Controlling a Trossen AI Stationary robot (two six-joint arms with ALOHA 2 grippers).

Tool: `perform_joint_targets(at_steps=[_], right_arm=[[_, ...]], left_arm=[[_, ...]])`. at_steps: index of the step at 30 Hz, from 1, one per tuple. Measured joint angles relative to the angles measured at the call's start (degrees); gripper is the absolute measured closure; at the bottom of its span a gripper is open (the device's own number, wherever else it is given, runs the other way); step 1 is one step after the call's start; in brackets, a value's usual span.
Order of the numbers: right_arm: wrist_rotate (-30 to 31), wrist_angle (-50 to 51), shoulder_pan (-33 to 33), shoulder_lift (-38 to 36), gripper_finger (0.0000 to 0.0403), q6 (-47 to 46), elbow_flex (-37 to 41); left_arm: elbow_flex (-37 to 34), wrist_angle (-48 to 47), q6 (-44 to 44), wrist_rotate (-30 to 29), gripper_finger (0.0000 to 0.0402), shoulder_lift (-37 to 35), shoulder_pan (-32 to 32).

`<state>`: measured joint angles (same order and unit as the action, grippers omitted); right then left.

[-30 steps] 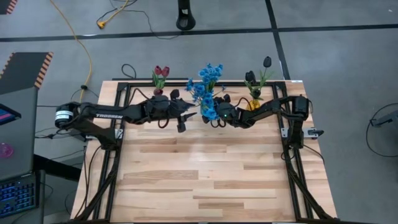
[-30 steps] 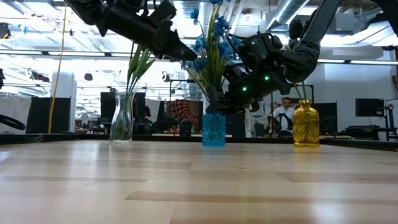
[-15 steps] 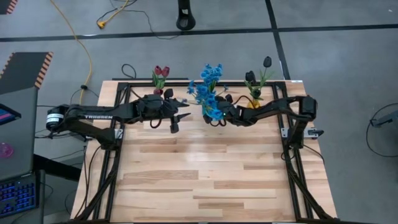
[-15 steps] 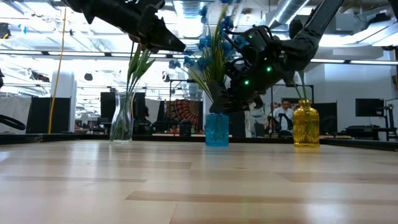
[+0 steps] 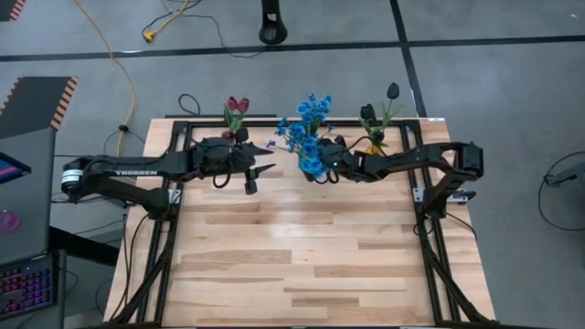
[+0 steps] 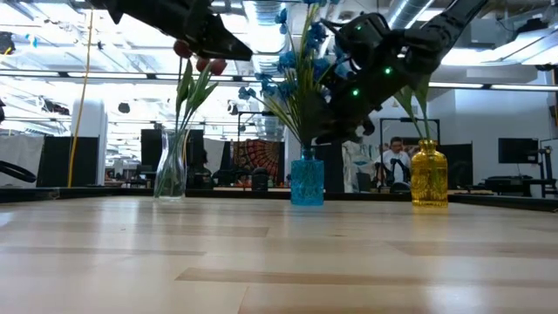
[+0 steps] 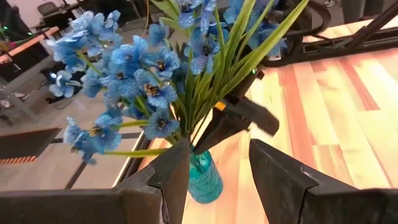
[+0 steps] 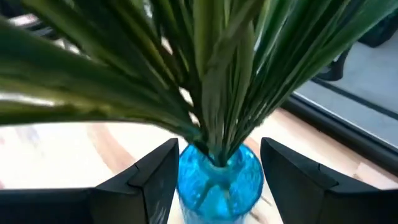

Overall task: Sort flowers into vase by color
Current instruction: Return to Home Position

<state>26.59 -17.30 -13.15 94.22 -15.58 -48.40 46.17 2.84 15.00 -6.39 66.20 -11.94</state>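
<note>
Three vases stand along the table's far edge. A clear vase (image 6: 170, 174) holds dark red tulips (image 5: 237, 106). A blue vase (image 6: 307, 183) holds the blue flowers (image 5: 309, 123). A yellow vase (image 6: 429, 174) holds near-black tulips (image 5: 391, 91). My right gripper (image 8: 217, 158) is open just above the blue vase's mouth, a finger on each side of the green stems (image 8: 211, 93), apart from them. My left gripper (image 7: 217, 155) is open and empty, up in the air left of the blue flowers, pointing at them.
Bare wooden table (image 5: 302, 256) spreads from the vases to the near edge. Black frame rails (image 5: 174, 174) run along the table's sides. Beyond the far edge a person (image 6: 399, 157) sits in the room behind.
Both grippers have risen. My left gripper has drawn back toward the table's left edge, away from the blue flowers. My right gripper has gone up from beside the blue vase to the height of the stems and has tipped more steeply down. Both have stayed open.
</note>
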Motion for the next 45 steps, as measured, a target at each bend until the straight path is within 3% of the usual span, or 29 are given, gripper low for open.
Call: perform_joint_targets(at_steps=[7, 19, 33, 37, 41, 45], right_arm=[[-4.2, 9.3, 0.6, -5.1, 0.015, 0.0, 0.0], [-4.9, 22.6, 0.9, -18.8, 0.015, 0.0, 0.0], [-7.4, 32.6, 4.3, -35.0, 0.0152, 1.1, 0.0], [-7.4, 35.3, 5.6, -41.3, 0.0169, 1.4, 0.0], [-7.4, 37.4, 7.2, -47.7, 0.0203, 8.7, 0.0], [-12.5, 39.2, 8.4, -52.3, 0.0254, 16.3, 0.0]], left_arm=[[0.0, -6.5, 0.4, -0.1, 0.0246, -6.3, 0.0], [0.0, -13.3, -0.1, -0.1, 0.0246, -16.5, 0.0], [0.0, -14.4, -1.3, -0.1, 0.0246, -26.3, 0.0], [0.0, -15.9, -2.3, -0.1, 0.0246, -30.5, 0.0], [0.0, -18.7, -2.8, 0.8, 0.0247, -34.8, 0.0], [-0.1, -24.2, -5.8, 5.0, 0.027, -38.5, 0.0]])
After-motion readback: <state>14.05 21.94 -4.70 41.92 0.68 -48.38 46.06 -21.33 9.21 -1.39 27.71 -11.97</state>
